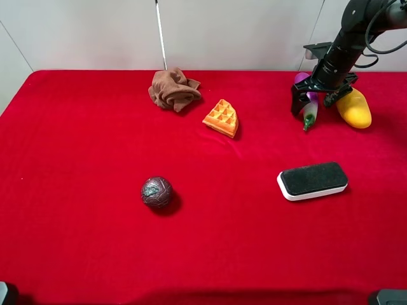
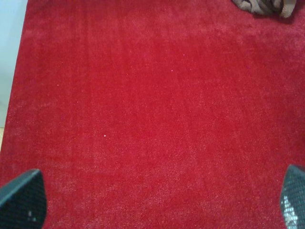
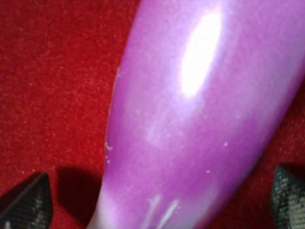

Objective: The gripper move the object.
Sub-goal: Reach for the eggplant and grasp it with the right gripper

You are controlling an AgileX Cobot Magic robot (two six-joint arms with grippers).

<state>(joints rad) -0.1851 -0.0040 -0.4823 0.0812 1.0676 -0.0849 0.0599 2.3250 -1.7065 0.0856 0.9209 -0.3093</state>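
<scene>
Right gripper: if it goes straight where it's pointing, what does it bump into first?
Most likely the purple eggplant, which fills the space between the right gripper's open fingers; the red cloth lies beneath it.

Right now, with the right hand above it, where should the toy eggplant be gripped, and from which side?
Probably grip the toy eggplant across its thick purple middle, from straight above. It lies flat and tapers toward the stem, and the open right hand straddles that part.

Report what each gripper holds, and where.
Nothing is held. The right gripper has its fingers open either side of the eggplant, not touching; the left gripper is empty.
</scene>
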